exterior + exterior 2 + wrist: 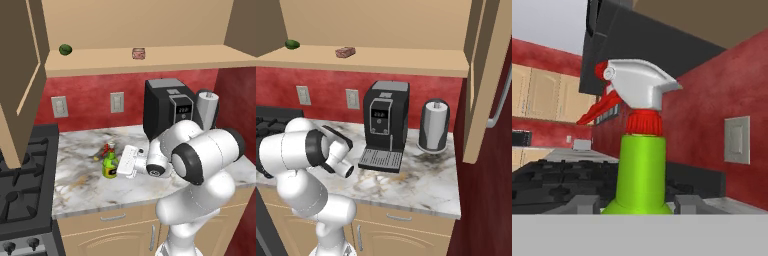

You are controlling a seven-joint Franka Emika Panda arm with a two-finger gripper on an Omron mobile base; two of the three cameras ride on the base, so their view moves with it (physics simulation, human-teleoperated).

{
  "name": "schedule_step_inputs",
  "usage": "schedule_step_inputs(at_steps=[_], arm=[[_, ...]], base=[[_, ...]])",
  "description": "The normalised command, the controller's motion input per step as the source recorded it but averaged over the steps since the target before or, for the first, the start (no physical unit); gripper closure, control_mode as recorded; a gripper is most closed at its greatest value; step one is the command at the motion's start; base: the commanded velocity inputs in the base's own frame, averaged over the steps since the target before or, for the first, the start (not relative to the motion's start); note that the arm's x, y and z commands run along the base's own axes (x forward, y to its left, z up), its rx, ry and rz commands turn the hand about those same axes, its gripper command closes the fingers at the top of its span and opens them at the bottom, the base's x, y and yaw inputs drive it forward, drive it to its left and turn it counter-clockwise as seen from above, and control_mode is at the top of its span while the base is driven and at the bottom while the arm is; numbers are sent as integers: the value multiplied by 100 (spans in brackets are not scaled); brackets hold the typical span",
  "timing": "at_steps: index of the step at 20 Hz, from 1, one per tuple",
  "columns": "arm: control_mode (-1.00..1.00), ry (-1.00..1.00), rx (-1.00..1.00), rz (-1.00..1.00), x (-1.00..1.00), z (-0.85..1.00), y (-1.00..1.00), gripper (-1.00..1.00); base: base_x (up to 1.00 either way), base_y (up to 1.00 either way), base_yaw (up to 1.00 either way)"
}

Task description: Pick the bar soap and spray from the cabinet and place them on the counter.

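Base views behind arm, left and right, share counter [80, 190] and cabinet [150, 60]; hand view close on spray [641, 165].

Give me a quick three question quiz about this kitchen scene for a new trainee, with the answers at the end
1. True or false: the bar soap lies on the counter.
2. What stands upright on the counter between the tips of the gripper?
   A) a mug  B) the spray  C) a kettle
3. What round dark green thing shares the cabinet shelf with the bar soap?

Key
1. False: it lies on the cabinet shelf.
2. B: the gripper tips flank its base.
3. A small fruit, at the shelf's left end.
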Motion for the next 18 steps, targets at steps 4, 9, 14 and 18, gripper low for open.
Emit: schedule_step_inputs(at_steps=[4, 9, 14, 18], arm=[[-100, -1, 4, 0, -17, 14, -13, -100], [-100, 0, 9, 0, -32, 34, -29, -100], [-100, 3, 11, -7, -36, 62, -33, -100], [-100, 13, 7, -19, -28, 85, -20, -100]], base=[[0, 0, 0], [0, 0, 0], [0, 0, 0], [0, 0, 0]])
